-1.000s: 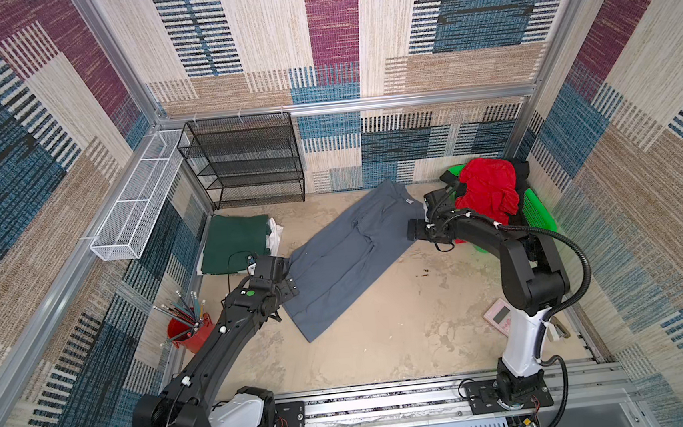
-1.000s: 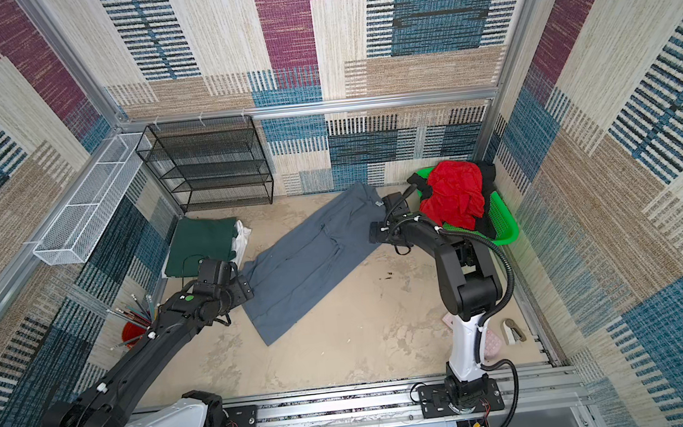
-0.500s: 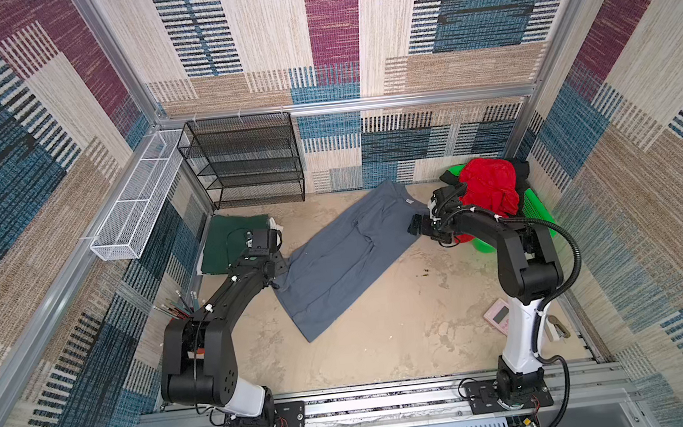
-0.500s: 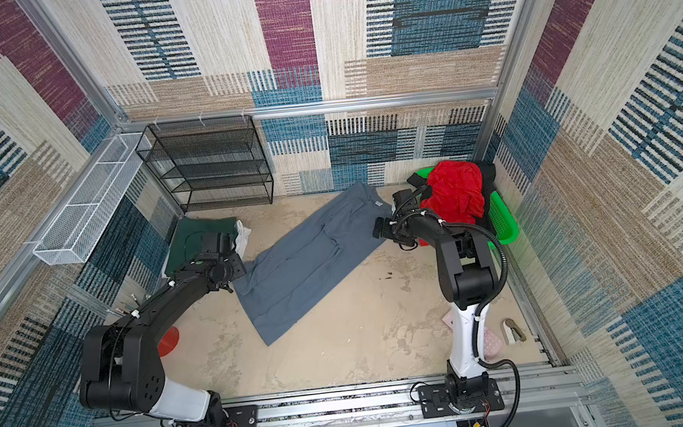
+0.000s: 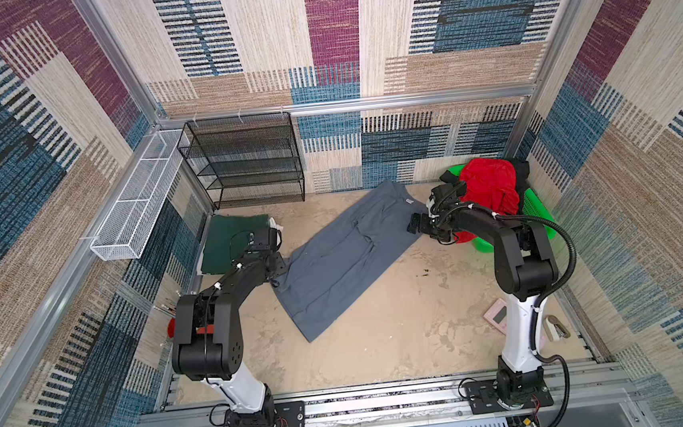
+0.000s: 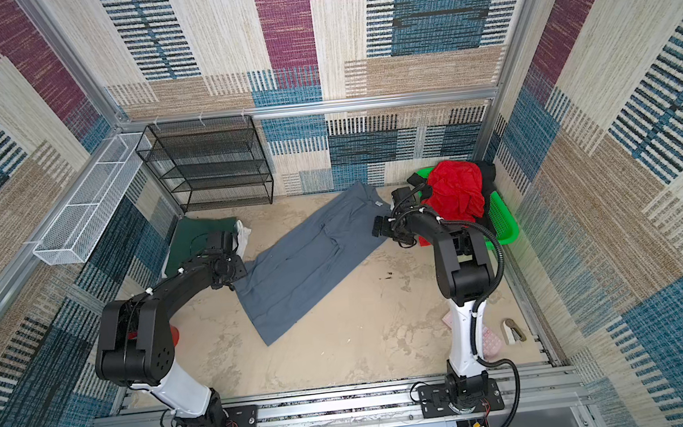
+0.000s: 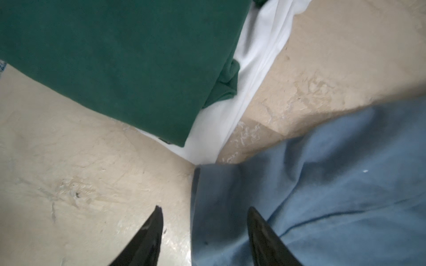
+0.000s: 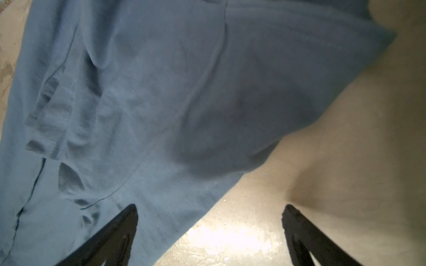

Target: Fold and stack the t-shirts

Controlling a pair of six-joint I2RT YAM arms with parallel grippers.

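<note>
Patchwork walls (image 5: 334, 35), blk rack (image 5: 244, 159), beige floor (image 5: 402, 322)

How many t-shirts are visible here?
5. The grey shirt lies spread in the middle; the dark green shirt sits folded at the left on the white shirt; the red shirt and the black shirt are heaped in the green basket. More may hide beneath.
</note>
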